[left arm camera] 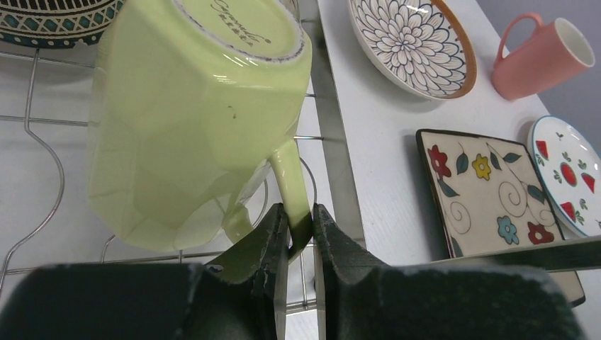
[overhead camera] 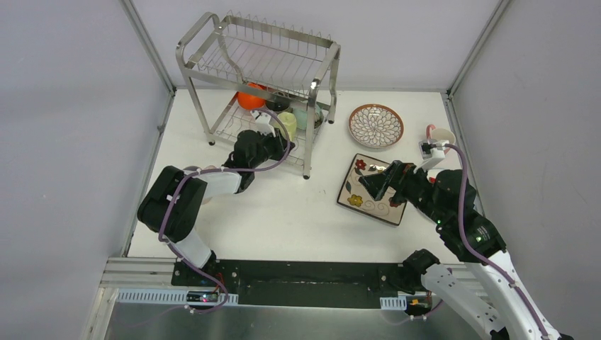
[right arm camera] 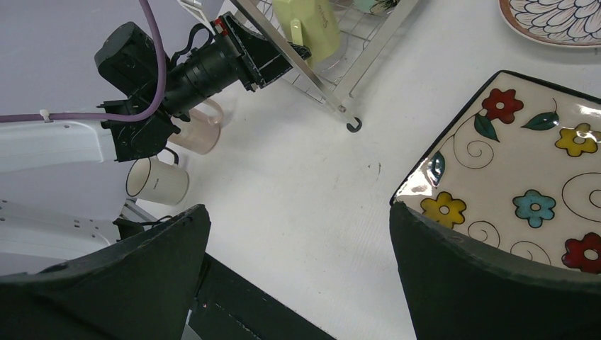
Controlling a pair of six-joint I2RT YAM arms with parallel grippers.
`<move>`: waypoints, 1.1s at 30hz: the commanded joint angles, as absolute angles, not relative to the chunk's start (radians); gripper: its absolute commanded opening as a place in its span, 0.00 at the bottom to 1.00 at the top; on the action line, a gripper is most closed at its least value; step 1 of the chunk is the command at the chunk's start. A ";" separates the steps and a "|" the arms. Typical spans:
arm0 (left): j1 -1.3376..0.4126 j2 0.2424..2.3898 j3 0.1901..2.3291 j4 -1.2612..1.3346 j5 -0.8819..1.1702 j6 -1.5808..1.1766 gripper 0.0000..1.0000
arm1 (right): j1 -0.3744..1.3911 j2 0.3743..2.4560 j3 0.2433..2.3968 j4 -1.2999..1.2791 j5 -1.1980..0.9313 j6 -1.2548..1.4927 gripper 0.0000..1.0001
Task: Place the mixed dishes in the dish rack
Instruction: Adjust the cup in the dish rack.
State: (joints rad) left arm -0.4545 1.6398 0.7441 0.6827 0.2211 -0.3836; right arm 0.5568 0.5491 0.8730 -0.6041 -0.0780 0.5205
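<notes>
Left wrist view: three plates point(left arm camera: 414, 42), one pink mug point(left arm camera: 538, 57) at right; left gripper point(left arm camera: 299, 221) pinches handle point(left arm camera: 290, 180) of green mug point(left arm camera: 184, 120) just above; right gripper point(right arm camera: 298, 212) gapes wide, empty.

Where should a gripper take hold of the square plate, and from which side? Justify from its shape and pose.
Probably the upturned rim on the edge facing the rack. The square plate lies flat on the table, so only an edge offers purchase, and bare table there lets a finger slide under. The open right gripper hangs there.
</notes>
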 commanded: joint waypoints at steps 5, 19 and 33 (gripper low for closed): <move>-0.422 1.634 0.709 1.001 0.395 -0.397 0.00 | 0.558 0.554 0.877 -0.578 -0.068 0.511 1.00; -0.398 1.718 0.728 1.183 0.533 -0.454 0.00 | 0.559 0.572 0.876 -0.574 -0.066 0.520 1.00; -0.335 1.837 0.672 1.385 0.519 -0.582 0.00 | 0.559 0.593 0.874 -0.561 -0.075 0.521 1.00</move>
State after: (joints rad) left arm -0.3756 1.7924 0.6819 1.1492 0.5144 -0.5087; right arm 0.5571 0.5873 0.8730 -0.6033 -0.0784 0.5217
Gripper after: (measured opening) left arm 0.141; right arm 0.996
